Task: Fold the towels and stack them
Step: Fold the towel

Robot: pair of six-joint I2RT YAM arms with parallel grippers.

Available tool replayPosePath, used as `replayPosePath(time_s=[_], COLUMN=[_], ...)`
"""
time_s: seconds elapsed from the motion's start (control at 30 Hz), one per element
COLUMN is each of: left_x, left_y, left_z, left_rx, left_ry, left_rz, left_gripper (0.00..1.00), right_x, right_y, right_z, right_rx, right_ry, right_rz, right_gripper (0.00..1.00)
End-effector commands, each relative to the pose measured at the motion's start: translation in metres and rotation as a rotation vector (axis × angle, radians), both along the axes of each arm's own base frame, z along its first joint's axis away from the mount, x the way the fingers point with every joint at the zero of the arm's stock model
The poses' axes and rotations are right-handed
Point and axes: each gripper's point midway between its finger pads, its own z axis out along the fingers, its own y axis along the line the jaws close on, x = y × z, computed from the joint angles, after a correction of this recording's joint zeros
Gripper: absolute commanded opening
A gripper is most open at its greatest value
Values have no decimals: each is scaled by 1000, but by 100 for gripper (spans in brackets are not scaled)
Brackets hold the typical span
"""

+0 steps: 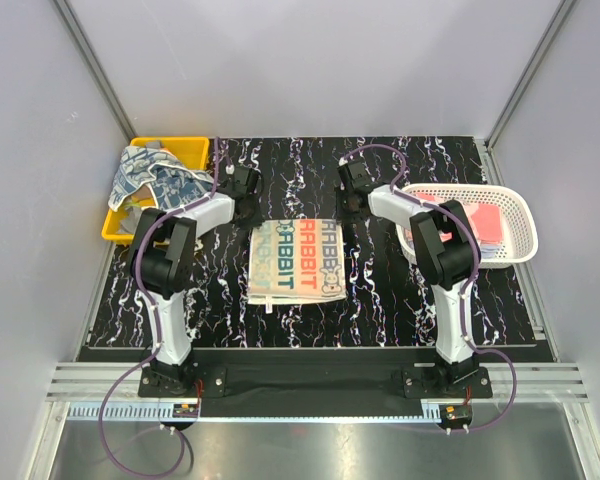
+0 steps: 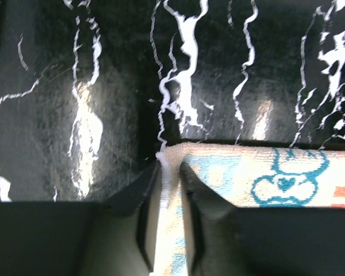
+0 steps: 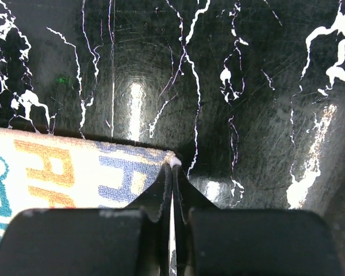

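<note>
A beige towel (image 1: 295,257) with coloured "RABBIT" lettering lies flat in the middle of the black marbled table. My left gripper (image 1: 253,216) is at its far left corner. In the left wrist view the gripper (image 2: 169,168) is closing on the towel's edge (image 2: 259,172), with cloth standing between the fingers. My right gripper (image 1: 343,212) is at the far right corner. In the right wrist view it (image 3: 173,168) is pinched shut on the towel's corner (image 3: 75,172). A beige and blue patterned towel (image 1: 156,178) lies heaped in the yellow bin. Pink towels (image 1: 483,224) lie in the white basket.
The yellow plastic bin (image 1: 187,148) stands at the far left of the table. The white mesh basket (image 1: 512,197) stands at the right. Grey walls close in the back and both sides. The arm bases sit on a rail at the near edge.
</note>
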Motion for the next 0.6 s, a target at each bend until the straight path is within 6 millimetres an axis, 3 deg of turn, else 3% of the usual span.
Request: replayPosePath(time_s=[0.0,0.23,0.37,0.57], left_x=[14,39,55,85], left_y=[0,3,-4,-11], left_z=[-1,25,48,102], left_rx=[-14,-131,-185,-235], left_ry=[-47,-151,-230,-378], left_rz=[-5,11,2,-10], left_gripper=[19,0,0,0], right_x=[12,36,57,86], right_y=[2,-12,-23,-21], right_z=[4,28,46,87], right_rx=[-21,21,49,93], right_ry=[-34,-85,-133,-215], right_rz=[13,-22,-54,-44], right_gripper=[0,0,0,0])
